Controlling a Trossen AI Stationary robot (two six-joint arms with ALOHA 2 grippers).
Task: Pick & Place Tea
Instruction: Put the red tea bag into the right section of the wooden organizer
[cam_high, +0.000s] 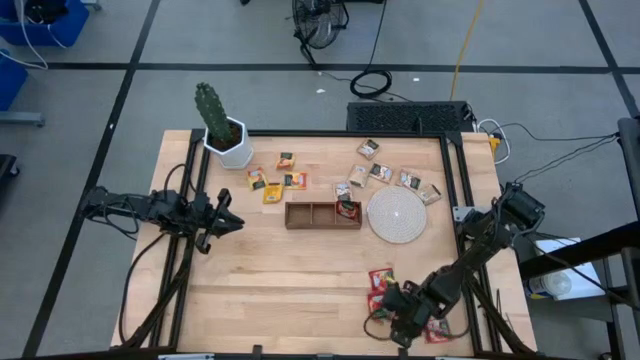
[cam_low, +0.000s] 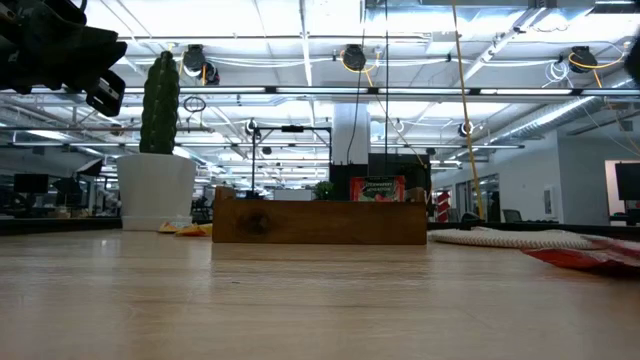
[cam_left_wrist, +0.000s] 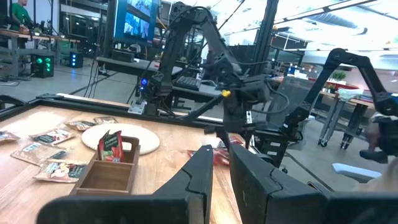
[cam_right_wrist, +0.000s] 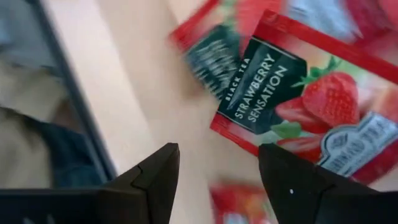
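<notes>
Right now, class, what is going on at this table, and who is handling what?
A two-armed robot is sorting tea sachets into a wooden tray. The right gripper hangs with open fingers just above a cluster of red strawberry sachets at the table's near right edge, holding nothing yet. One red sachet already stands in the tray's right compartment. The left gripper waits at the table's left side, off the surface. Yellow and tan sachets lie loose beyond the tray, beside a round woven disc.

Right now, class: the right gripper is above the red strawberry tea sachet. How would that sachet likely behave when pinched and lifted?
The red strawberry sachet lies flat and thin on the table, so it is probably light and may flex. Its printed wrapper looks smooth, so it may slip between the right gripper fingers, which are open. Other red sachets crowd it and might shift too.
</notes>
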